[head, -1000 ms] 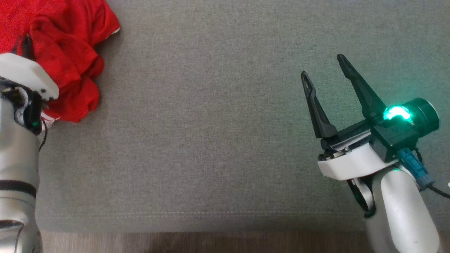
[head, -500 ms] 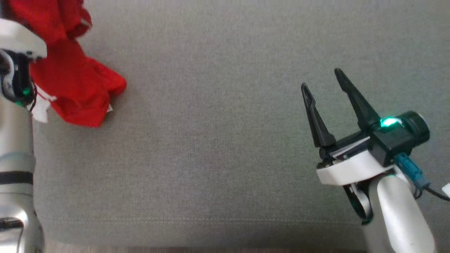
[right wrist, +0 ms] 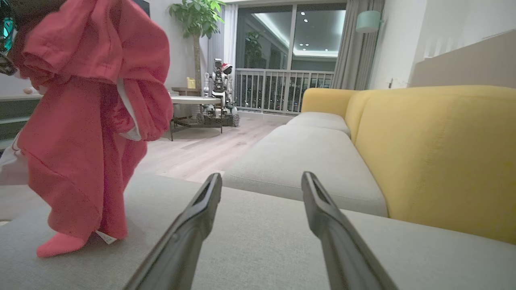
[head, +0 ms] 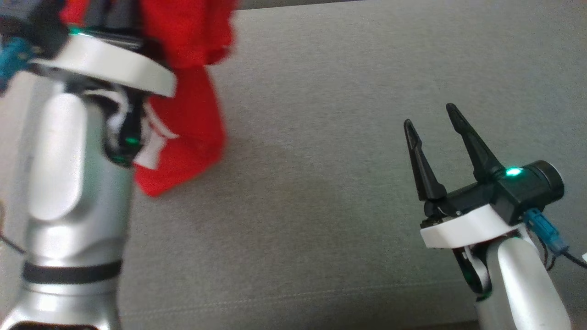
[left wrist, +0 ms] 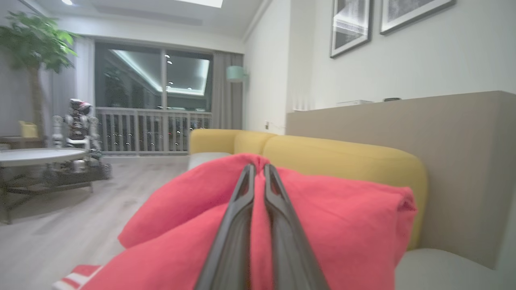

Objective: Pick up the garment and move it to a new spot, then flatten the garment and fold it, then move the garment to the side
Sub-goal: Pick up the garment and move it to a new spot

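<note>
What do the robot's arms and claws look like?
The left forearm and right forearm are smooth silvery-white. The left claw and right claw each have two long tapering dark fingers. The right wrist carries a green light, blue plug and dark cable; a black band rings the left.

I read the garment (head: pixel 192 114) as red with white-striped trim. The cushion (head: pixel 321 183) is plain grey weave, the backrest (right wrist: pixel 435 149) yellow.

Dark fingers (head: pixel 424 160) are tapering from the right gripper (head: pixel 429 114); behind them a green light (head: pixel 513 172) is glowing on a black housing (head: pixel 527 188); a blue connector (head: pixel 543 229) is trailing a black cable (head: pixel 573 260); a white collar (head: pixel 463 229) is capping each silver arm; a black band (head: pixel 71 272) is ringing the left forearm (head: pixel 69 174).
</note>
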Motion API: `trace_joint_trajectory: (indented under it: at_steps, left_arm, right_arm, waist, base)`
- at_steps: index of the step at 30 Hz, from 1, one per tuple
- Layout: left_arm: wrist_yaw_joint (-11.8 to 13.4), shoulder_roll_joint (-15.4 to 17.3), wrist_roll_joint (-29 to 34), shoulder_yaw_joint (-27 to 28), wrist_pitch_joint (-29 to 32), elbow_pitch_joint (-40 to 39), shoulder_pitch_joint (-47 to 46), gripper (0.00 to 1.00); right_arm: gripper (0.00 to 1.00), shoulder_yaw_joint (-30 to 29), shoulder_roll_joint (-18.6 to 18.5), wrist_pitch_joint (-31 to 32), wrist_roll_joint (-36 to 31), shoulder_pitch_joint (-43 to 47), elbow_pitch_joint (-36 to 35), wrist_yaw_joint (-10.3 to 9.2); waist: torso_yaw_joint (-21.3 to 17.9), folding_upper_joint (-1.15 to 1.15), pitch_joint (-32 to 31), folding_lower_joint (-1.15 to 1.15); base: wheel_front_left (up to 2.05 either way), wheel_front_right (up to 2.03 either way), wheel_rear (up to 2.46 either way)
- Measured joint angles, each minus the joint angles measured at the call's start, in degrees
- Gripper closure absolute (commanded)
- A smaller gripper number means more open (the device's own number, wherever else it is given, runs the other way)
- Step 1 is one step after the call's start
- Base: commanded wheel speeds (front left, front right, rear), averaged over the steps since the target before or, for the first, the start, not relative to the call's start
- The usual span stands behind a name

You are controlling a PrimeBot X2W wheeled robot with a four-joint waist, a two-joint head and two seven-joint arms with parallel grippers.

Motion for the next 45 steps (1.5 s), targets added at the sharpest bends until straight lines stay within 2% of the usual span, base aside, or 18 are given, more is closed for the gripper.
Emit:
trace_joint_trajectory:
  at_steps: [4,11,16,18,20,21,22,25,29,32,35,37,41,45]
  left_arm:
    - [0.3,-3.3,-0.6,-3.3,1.5,-3.1,1.2,1.00]
    - [2.2,-5.6,-2.0,-8.1,0.6,-2.9,1.4,1.00]
    - [4.6,-6.1,-2.0,-13.8,-1.5,3.0,1.0,1.00]
    - [5.1,-6.1,-2.5,-17.9,-2.2,8.8,1.0,1.00]
    - [5.1,-6.2,-2.5,-21.5,-2.1,13.3,1.1,0.57]
    - [5.4,-6.3,-2.9,-22.9,-2.1,15.4,1.1,0.13]
    - [5.9,-6.3,-3.0,-24.0,-2.2,17.3,1.1,0.00]
    - [6.9,-6.3,-3.8,-25.7,-3.2,21.3,1.1,0.00]
    - [8.1,-6.3,-6.5,-25.5,-5.5,21.8,1.1,0.00]
    - [8.6,-6.3,-7.3,-23.8,-6.2,20.7,1.3,0.00]
    - [9.2,-5.4,-7.3,-21.4,-6.3,16.4,3.2,0.00]
    - [9.6,-4.5,-6.8,-19.5,-6.4,12.1,6.5,0.00]
    - [11.9,-1.8,-5.8,-15.6,-6.6,4.9,18.2,0.00]
    - [12.5,-1.8,-5.0,-12.2,-6.6,-2.4,30.3,0.00]
  right_arm:
    - [0.00,-0.4,0.0,-0.4,0.4,0.0,-0.4,0.00]
    - [0.00,-0.5,0.0,-1.0,1.3,-0.1,-0.7,0.00]
    - [0.00,-0.7,0.0,-1.5,2.0,-0.4,-0.6,0.00]
    - [0.00,-0.5,0.0,-1.7,2.6,-0.4,-0.5,0.00]
    - [0.00,-0.4,0.0,-1.9,2.9,-0.5,-0.5,0.00]
    - [0.00,-0.3,0.0,-1.9,2.9,-0.5,-0.5,0.00]
    - [0.00,-0.3,0.0,-1.9,2.9,-0.5,-0.4,0.00]
    - [0.00,-0.4,0.0,-1.9,2.9,-0.6,-0.3,0.00]
    - [0.00,-1.0,0.0,-2.2,2.7,-0.5,-0.2,0.00]
    - [0.00,-1.6,0.1,-2.2,2.2,-0.4,-0.1,0.00]
    - [0.00,-2.3,0.1,-2.2,1.5,0.2,-0.1,0.00]
    - [0.00,-2.4,0.1,-2.3,0.7,1.3,-0.1,0.00]
    - [0.00,-3.3,0.1,-2.3,-0.1,5.0,-0.3,0.00]
    - [0.00,-5.1,0.1,-2.3,0.4,8.5,-0.6,0.00]
  waist:
    - [-3.0,0.00,0.3,0.00]
    - [-8.1,0.00,1.7,0.00]
    - [-12.5,0.00,3.1,0.00]
    - [-14.8,0.00,3.8,0.00]
    - [-16.2,0.00,4.3,0.00]
    - [-16.7,0.00,4.6,0.00]
    - [-17.2,0.00,4.8,0.00]
    - [-17.6,0.00,5.3,0.00]
    - [-16.0,0.00,4.6,0.00]
    - [-14.1,0.00,3.6,0.00]
    - [-11.8,0.00,2.2,0.00]
    - [-10.1,0.00,1.2,0.00]
    - [-7.1,0.00,-1.1,0.00]
    - [-4.3,0.00,-3.1,0.00]
  base:
    - [0.00,0.00,0.00]
    - [0.00,0.00,0.00]
    - [0.00,0.00,0.00]
    - [0.00,0.00,0.00]
    - [0.00,0.00,0.00]
    - [0.00,0.00,0.00]
    - [0.00,0.00,0.00]
    - [0.00,0.00,0.00]
    - [0.00,0.00,0.00]
    - [0.00,0.00,0.00]
    - [0.00,0.00,0.00]
    - [0.00,0.00,0.00]
    - [0.00,0.00,0.00]
    - [0.00,0.00,0.00]
